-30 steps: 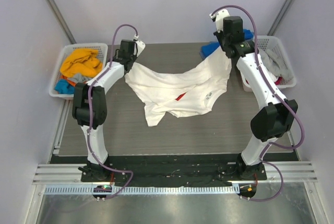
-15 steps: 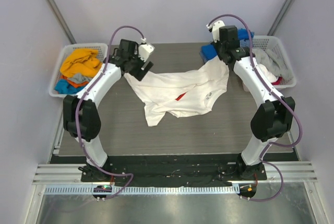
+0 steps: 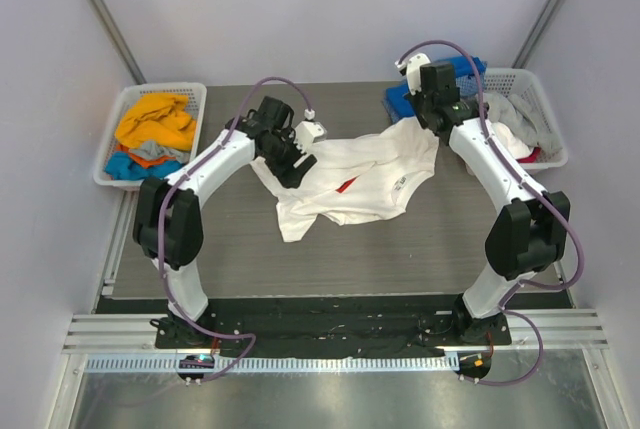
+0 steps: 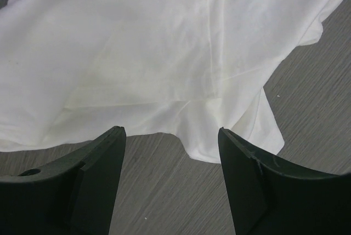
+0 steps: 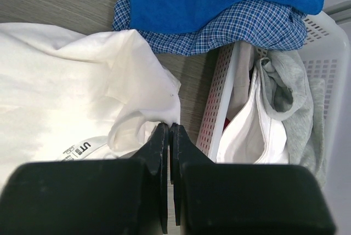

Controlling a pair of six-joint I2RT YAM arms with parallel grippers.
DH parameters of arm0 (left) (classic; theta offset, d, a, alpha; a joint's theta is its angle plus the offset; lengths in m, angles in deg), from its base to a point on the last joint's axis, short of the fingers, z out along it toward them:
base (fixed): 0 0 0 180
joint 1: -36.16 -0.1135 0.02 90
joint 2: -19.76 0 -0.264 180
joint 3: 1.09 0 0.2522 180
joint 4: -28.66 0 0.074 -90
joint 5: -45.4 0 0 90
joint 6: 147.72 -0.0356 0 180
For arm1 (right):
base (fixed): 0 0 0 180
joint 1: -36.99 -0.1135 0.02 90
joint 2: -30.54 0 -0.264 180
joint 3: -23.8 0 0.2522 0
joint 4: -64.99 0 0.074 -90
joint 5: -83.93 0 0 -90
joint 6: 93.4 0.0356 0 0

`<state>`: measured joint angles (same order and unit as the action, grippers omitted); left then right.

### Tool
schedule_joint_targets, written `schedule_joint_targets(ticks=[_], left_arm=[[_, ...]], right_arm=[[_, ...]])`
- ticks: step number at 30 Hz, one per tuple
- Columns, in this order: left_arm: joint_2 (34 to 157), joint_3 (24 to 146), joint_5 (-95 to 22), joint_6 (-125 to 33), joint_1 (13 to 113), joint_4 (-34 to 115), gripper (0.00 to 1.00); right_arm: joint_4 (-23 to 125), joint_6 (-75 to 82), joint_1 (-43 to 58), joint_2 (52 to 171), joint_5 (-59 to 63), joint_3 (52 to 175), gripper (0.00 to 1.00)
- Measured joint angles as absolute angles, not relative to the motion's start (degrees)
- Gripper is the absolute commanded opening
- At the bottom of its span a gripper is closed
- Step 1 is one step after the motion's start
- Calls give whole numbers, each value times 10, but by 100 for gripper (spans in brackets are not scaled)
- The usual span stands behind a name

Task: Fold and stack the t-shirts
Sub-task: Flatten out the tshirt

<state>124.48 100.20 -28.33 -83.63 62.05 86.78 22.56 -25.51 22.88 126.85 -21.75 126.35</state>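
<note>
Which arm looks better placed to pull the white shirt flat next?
Right, probably: the right tool is shut on the white shirt, beside the basket, while the left tool hangs open above it, gripping nothing.

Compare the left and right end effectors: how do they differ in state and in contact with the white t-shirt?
The left end effector is open, the right end effector shut. The left holds nothing, poised over an edge of the white t-shirt; the right pinches its corner beside the basket. Both are black.
</note>
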Motion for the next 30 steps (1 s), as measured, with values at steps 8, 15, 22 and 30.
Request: schedule_joint_targets(ticks=[8, 15, 22, 30], left_arm=[[1273, 1000, -269, -837, 631, 871, 70], [1310, 1000, -265, -837, 650, 870, 66], [1315, 1000, -264, -837, 653, 868, 63], [1327, 1000, -265, -837, 654, 864, 63]], right_arm=[[230, -253, 229, 1256, -213, 1254, 1], [230, -253, 229, 1256, -213, 1239, 1], [230, -253, 229, 1254, -211, 1231, 1], [231, -253, 229, 1253, -209, 1229, 1]])
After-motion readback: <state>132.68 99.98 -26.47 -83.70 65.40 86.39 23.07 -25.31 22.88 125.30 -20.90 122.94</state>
